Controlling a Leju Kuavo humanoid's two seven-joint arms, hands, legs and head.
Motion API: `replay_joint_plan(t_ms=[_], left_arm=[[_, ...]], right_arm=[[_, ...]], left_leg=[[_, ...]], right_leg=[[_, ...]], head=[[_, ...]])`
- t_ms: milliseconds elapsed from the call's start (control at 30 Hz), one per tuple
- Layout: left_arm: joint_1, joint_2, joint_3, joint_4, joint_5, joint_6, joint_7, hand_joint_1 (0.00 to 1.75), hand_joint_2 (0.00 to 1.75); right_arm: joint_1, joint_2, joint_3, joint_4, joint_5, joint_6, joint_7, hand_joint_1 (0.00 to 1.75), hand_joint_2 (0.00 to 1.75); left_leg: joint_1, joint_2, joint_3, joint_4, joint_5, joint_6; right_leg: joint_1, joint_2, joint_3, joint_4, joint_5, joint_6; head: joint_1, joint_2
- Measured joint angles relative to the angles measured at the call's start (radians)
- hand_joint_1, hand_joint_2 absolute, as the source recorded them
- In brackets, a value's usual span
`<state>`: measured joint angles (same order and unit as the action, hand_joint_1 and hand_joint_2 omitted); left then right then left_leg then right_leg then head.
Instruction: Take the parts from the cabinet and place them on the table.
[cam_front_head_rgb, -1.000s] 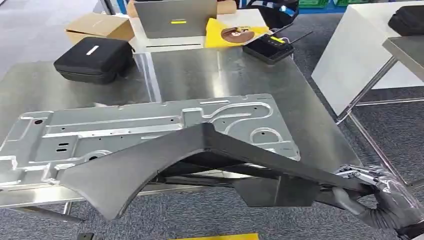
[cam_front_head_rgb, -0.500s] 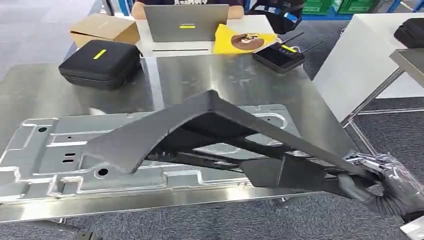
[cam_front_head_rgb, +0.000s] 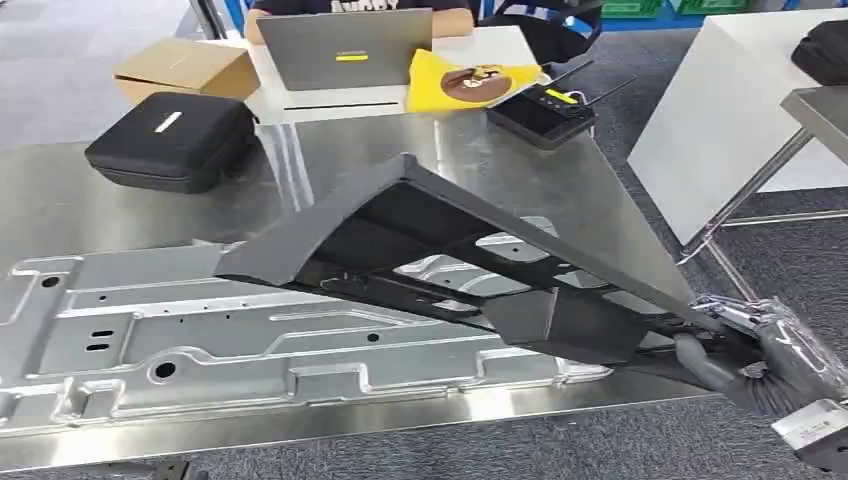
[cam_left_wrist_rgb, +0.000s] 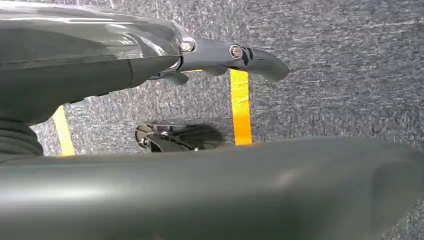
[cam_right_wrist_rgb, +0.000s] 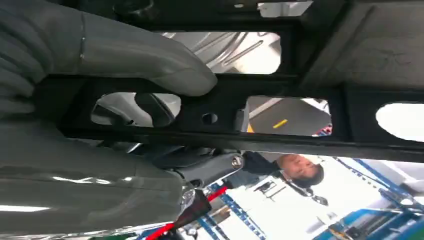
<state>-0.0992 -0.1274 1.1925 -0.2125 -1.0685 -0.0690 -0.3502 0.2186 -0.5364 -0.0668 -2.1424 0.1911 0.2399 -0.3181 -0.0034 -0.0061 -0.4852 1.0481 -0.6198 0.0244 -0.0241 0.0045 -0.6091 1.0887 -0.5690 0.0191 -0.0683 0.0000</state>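
Black part (cam_front_head_rgb: 330, 235): a long, dark plastic trim piece with an angled ridge and an open ribbed frame, sitting tilted above the table, one end gripped, the other over the metal panel.
Metal panel (cam_front_head_rgb: 200, 335): a stamped silver sheet lying flat on the steel table (cam_front_head_rgb: 560, 180).

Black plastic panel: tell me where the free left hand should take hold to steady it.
Grip the black plastic panel at its broad far end, coming from the robot's left. The right hand holds only the narrow near end, so that wide end hangs unsupported above the metal plate; its thin edge suits fingers.
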Motion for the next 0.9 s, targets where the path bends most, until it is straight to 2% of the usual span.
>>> replay_joint_plan(t_ms=[100, 167, 200, 300, 500, 700, 900], left_arm=[[-0.002, 0.0, 0.0, 0.0, -0.005, 0.0, 0.0, 0.0, 1.75], [-0.003, 0.0, -0.001, 0.0, -0.009, 0.0, 0.0, 0.0, 1.75], [-0.003, 0.0, -0.001, 0.0, -0.012, 0.0, 0.001, 0.0, 1.75], [-0.005, 0.0, -0.003, 0.0, -0.018, 0.0, 0.004, 0.0, 1.75], [-0.019, 0.0, -0.018, 0.0, -0.035, 0.0, 0.018, 0.0, 1.75], [-0.032, 0.0, -0.035, 0.0, -0.049, 0.0, 0.025, 0.0, 1.75], [-0.05, 0.0, -0.06, 0.0, -0.066, -0.002, 0.036, 0.0, 1.75]], right_arm=[[-0.024, 0.0, 0.001, 0.014, 0.037, -0.012, 0.013, 1.75, 1.75], [-0.048, 0.0, 0.005, 0.027, 0.062, -0.02, 0.024, 1.75, 1.75], [-0.063, 0.0, 0.008, 0.035, 0.082, -0.024, 0.033, 1.75, 1.75], [-0.131, 0.001, 0.035, 0.073, 0.15, -0.038, 0.07, 1.75, 1.75], [-0.305, 0.008, 0.141, 0.192, 0.245, -0.058, 0.14, 1.75, 1.75], [-0.46, 0.027, 0.25, 0.31, 0.33, -0.079, 0.183, 1.75, 1.75], [-0.631, 0.108, 0.385, 0.46, 0.468, -0.124, 0.233, 1.75, 1.75]], left_leg=[[0.0, 0.0, 0.003, -0.008, -0.003, -0.003], [0.002, 0.0, 0.009, -0.02, -0.011, -0.013], [0.002, 0.0, 0.01, -0.02, -0.01, -0.015], [0.001, 0.001, 0.013, -0.02, -0.01, -0.015], [-0.003, 0.002, 0.017, -0.019, -0.01, -0.016], [-0.005, 0.002, 0.016, -0.018, -0.01, -0.016], [-0.004, 0.002, 0.016, -0.018, -0.01, -0.016]], right_leg=[[0.001, -0.001, 0.0, 0.0, 0.0, -0.001], [0.002, -0.001, -0.001, 0.0, 0.0, -0.001], [0.002, -0.002, 0.001, 0.0, 0.0, -0.001], [0.001, -0.002, 0.005, 0.0, 0.001, -0.002], [-0.002, -0.002, 0.009, 0.0, 0.002, -0.002], [-0.003, -0.002, 0.01, 0.0, 0.002, -0.001], [-0.003, -0.002, 0.009, 0.0, 0.002, -0.002]], head=[[0.0, 0.0], [0.0, 0.0], [0.0, 0.0], [0.0, 0.0], [0.0, 0.0], [0.0, 0.0], [0.0, 0.0]])
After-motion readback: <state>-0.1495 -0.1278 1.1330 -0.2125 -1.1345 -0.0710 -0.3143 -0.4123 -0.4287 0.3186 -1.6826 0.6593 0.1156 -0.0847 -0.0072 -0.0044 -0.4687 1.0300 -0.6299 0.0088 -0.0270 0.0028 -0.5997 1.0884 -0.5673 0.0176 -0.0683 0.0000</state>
